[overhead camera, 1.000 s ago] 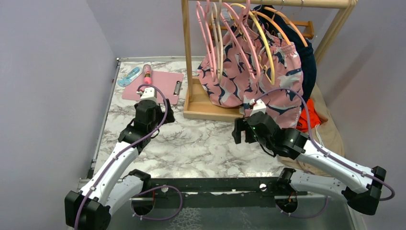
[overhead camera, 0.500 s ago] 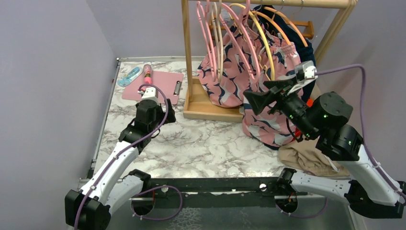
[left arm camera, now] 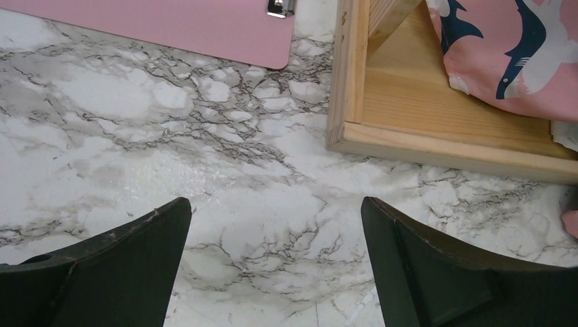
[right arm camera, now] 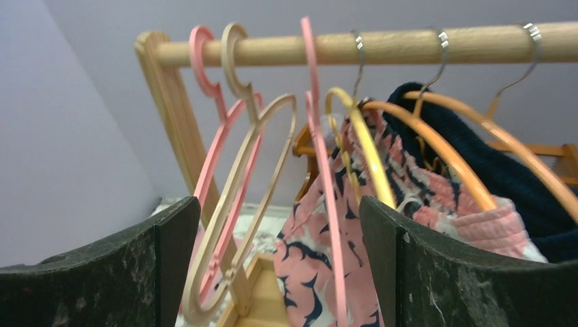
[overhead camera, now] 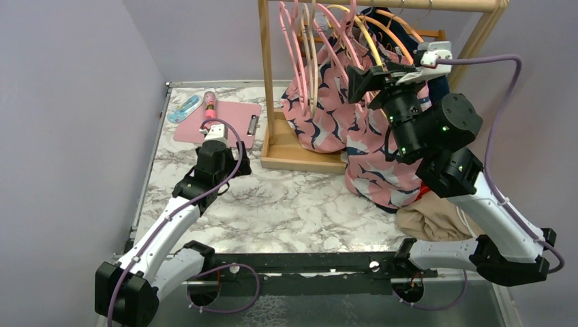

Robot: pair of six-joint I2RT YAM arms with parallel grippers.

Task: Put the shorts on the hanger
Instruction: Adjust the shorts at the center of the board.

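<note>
Pale-yellow rounded hanger (right arm camera: 278, 103), wooden rail (right arm camera: 409, 46), marble tabletop (left arm camera: 204, 170)

Left arm low, right arm raised high, both claws spread.
The left arm stretches forward and its left claw (left arm camera: 272, 262) points down, fingers (left arm camera: 102, 272) wide apart, holding nothing. The right arm folds up at the elbow, and the right claw (overhead camera: 376, 73) seems to aim roughly level, fingers (right arm camera: 102, 272) parted and empty.

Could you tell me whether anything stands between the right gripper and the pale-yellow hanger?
Nothing visible does: the hanger hangs in plain view ahead of the open right gripper, with pink hangers close on both sides.
</note>
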